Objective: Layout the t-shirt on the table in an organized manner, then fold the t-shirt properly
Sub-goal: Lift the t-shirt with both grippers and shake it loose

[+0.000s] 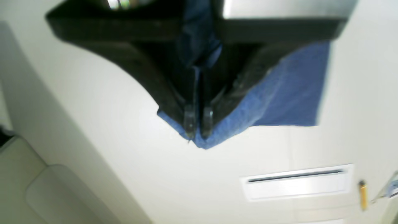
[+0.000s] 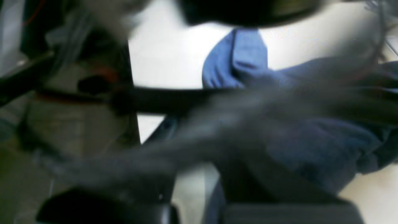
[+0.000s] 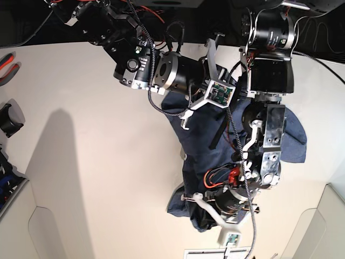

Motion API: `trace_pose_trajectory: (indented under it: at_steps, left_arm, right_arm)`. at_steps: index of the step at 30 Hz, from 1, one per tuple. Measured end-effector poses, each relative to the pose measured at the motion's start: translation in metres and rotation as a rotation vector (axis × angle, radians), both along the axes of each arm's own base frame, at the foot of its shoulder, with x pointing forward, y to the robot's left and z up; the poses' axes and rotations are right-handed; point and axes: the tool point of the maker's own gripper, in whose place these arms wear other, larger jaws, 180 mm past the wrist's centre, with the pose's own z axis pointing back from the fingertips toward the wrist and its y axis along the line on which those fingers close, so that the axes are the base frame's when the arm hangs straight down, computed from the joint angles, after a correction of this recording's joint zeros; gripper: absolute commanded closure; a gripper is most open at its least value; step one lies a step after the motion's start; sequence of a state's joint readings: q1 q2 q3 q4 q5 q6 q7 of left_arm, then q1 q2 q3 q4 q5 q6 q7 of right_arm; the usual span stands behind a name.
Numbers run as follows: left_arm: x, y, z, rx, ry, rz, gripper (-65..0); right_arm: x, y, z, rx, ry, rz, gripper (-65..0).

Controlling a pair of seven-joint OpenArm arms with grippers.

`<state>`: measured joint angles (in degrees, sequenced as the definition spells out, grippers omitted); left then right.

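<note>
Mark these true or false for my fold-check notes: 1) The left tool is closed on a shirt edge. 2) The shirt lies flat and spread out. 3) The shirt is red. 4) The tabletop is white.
1) The left tool is closed on an edge of the t-shirt: true.
2) The shirt lies flat and spread out: false; in the base view it is bunched and wrinkled under both arms.
3) The shirt is red: false; it is slate blue.
4) The table is white: true.
</note>
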<state>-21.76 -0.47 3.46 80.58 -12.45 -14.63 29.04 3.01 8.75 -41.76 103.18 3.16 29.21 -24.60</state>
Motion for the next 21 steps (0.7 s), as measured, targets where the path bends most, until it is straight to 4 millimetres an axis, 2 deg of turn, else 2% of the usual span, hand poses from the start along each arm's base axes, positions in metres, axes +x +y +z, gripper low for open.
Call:
trace_pose_trajectory:
  at_steps: [4,6,10,12,13,15,16,19,21]
  left_arm:
    - [0.012,-0.037,0.004,-0.046,0.018,-0.064,0.0]
    - [0.009,-0.066,0.010,-0.124,0.022,-0.138,0.0]
    - [-0.007,-0.129,0.020,-0.190,0.019,-0.322,0.0]
    - [-0.011,-0.146,0.016,-0.163,0.026,-0.386,0.0]
    - [-0.013,-0.152,0.011,-0.137,0.033,-0.411,-1.3]
    - [-0.019,-0.166,-0.007,-0.057,0.063,-0.469,-22.0]
    - [-0.022,-0.172,-0.015,-0.034,0.069,-0.487,-26.8]
    - [-0.032,-0.185,-0.033,0.002,0.107,-0.529,-27.3]
    - [-0.031,-0.185,-0.031,-0.009,0.107,-0.527,-27.3]
  right_arm:
    - [-0.003,-0.018,-0.016,-0.041,0.029,-0.028,0.0]
    - [0.000,-0.029,-0.019,-0.051,0.035,-0.054,0.0]
    - [0.011,-0.048,-0.009,-0.040,0.012,-0.111,0.0]
    - [0.017,-0.062,-0.003,-0.037,-0.005,-0.141,0.0]
    - [0.019,-0.070,-0.004,-0.046,-0.008,-0.159,0.0]
    - [0.023,-0.082,-0.007,-0.072,0.001,-0.199,0.0]
    - [0.024,-0.084,-0.005,-0.067,-0.001,-0.209,0.0]
    - [0.023,-0.084,-0.003,-0.054,0.005,-0.217,0.0]
    - [0.026,-0.086,-0.003,-0.056,0.003,-0.224,0.0]
